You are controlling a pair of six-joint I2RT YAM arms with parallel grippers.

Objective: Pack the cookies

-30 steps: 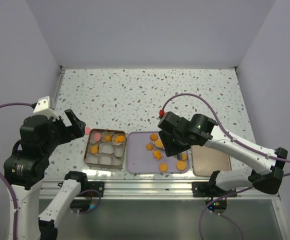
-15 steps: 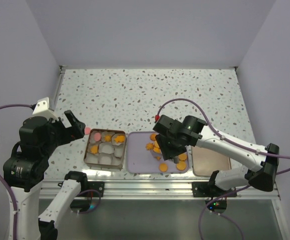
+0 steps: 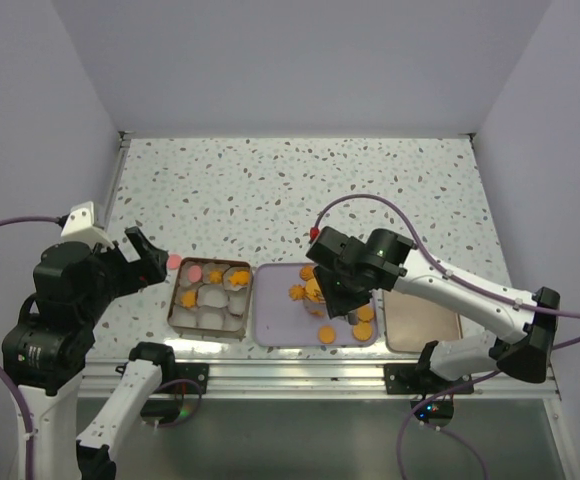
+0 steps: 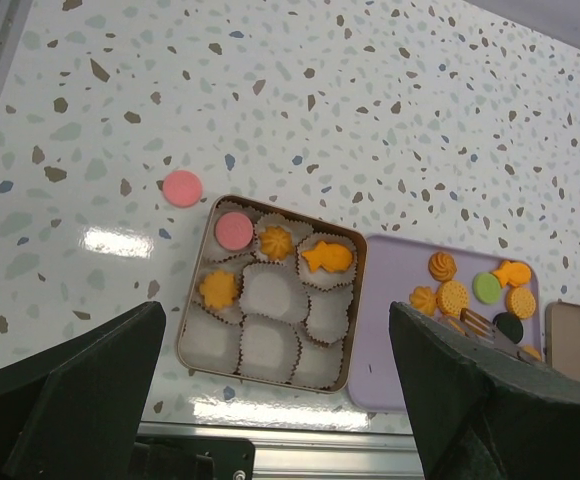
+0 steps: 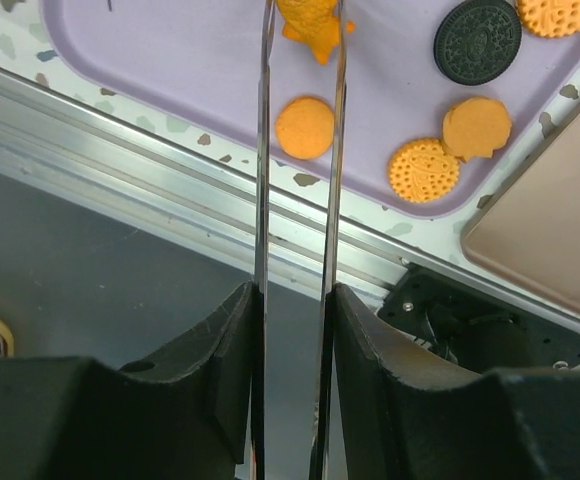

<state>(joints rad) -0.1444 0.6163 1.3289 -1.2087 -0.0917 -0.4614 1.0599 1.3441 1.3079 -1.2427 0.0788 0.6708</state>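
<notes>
The cookies lie partly on a purple tray point(image 3: 280, 325) and partly in the white paper cups of a tin point(image 4: 360, 300). That tin holds a pink disc point(image 4: 233, 230) and three orange pieces point(image 4: 327, 259). A further pink disc point(image 4: 182, 188) sits on the table beside the tin. My right gripper point(image 5: 301, 150) carries two long thin blades that flank an orange fish-shaped cookie point(image 5: 308, 28) on the tray. The blade tips run out of view. High over the tin's left side, my left gripper point(image 4: 280, 390) hangs open and empty.
On the tray also lie a black disc point(image 5: 477, 40), several orange discs point(image 5: 305, 127) and a green one point(image 4: 487, 287). A tan lid point(image 3: 422, 322) rests right of the tray. The metal rail point(image 3: 300, 372) marks the table's near edge.
My right arm has shifted slightly over the tray, and its blades have drawn closer together. The left arm has shifted slightly; its gripper stays wide open.
</notes>
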